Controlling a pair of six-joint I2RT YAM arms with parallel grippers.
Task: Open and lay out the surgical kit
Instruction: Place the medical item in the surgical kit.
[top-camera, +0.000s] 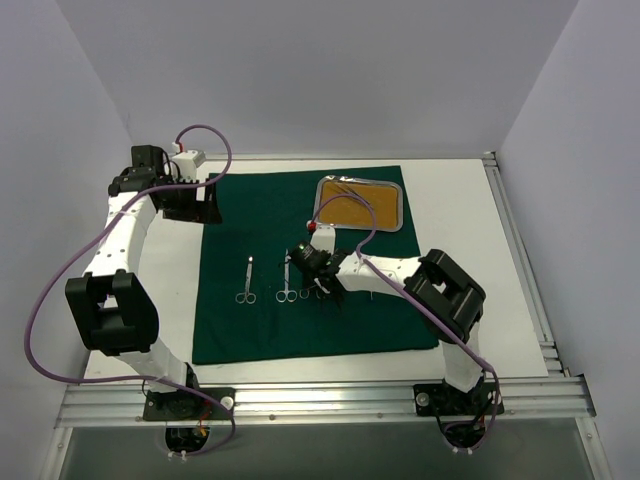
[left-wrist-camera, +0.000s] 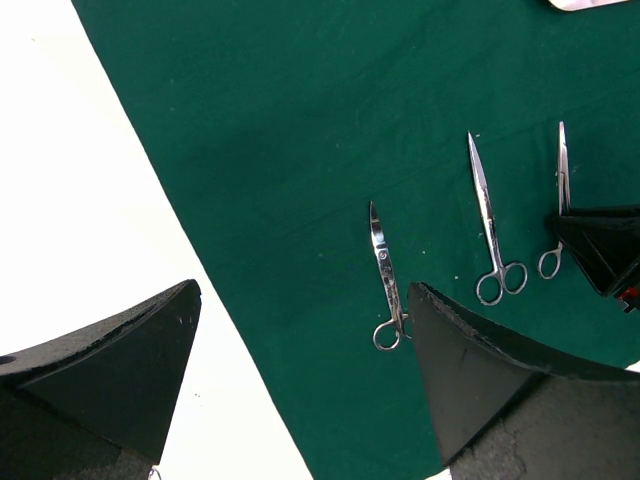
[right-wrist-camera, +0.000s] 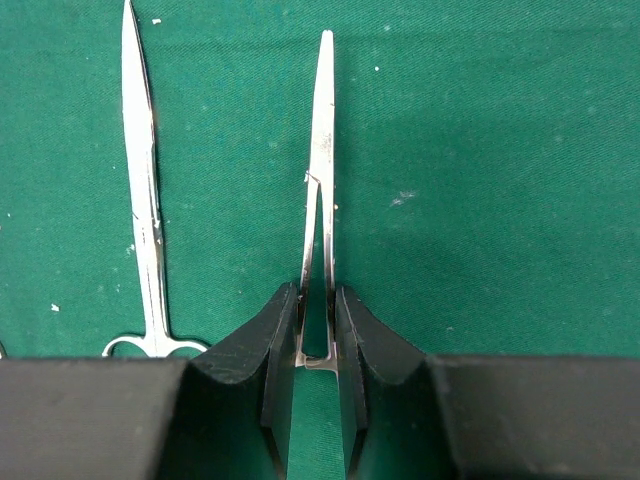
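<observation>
The dark green drape (top-camera: 300, 320) lies spread flat on the table. The steel tray (top-camera: 318, 200) with its tan liner sits on the drape's far right corner, with slim silver instruments (top-camera: 348, 185) at its far edge. Two silver scissors (top-camera: 246, 280) (top-camera: 286, 280) lie side by side on the drape. My right gripper (top-camera: 318, 268) is low on the drape beside them. In the right wrist view it (right-wrist-camera: 316, 340) is shut on the shanks of a third instrument, slim forceps (right-wrist-camera: 320, 180) lying on the cloth. My left gripper (left-wrist-camera: 305, 290) is open and empty over the drape's left edge.
White table (top-camera: 460, 230) shows on both sides of the drape. The left wrist view shows both scissors (left-wrist-camera: 384, 270) (left-wrist-camera: 488, 225), the forceps (left-wrist-camera: 561, 170) and the right gripper's black fingers (left-wrist-camera: 600, 250). An aluminium rail (top-camera: 320, 400) runs along the near edge.
</observation>
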